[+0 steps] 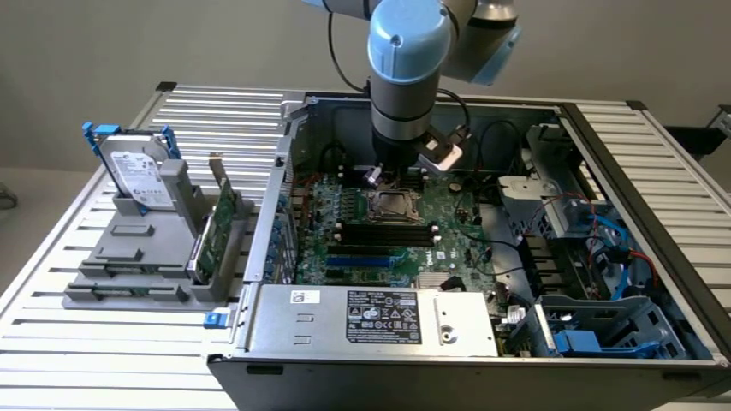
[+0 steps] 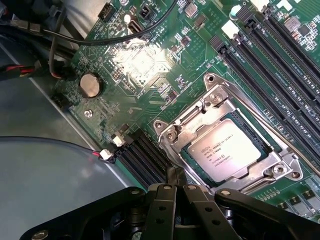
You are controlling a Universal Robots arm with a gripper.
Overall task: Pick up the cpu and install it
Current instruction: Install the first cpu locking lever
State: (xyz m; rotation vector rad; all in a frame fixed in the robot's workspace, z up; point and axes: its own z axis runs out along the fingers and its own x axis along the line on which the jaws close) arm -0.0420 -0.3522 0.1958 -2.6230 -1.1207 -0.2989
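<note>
Cpu (image 2: 225,150), a flat matte-silver square, sits in the shiny metal socket frame (image 2: 200,111); black hand (image 2: 175,176) pinched shut beside it.

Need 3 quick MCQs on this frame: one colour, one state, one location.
1. What colour are the brackets on the hard drive?
A red; B blue; C yellow.
2. What state is the tool in?
A wide open; B shut; C half open.
3. Where is the cpu?
A on the hard drive; B in the tool; C in the socket.

Answers:
1 B: blue clips frame the drive in the exterior view.
2 B: its fingertips meet in the wrist view.
3 C: its silver top lies inside the socket's metal frame on the board.
</note>
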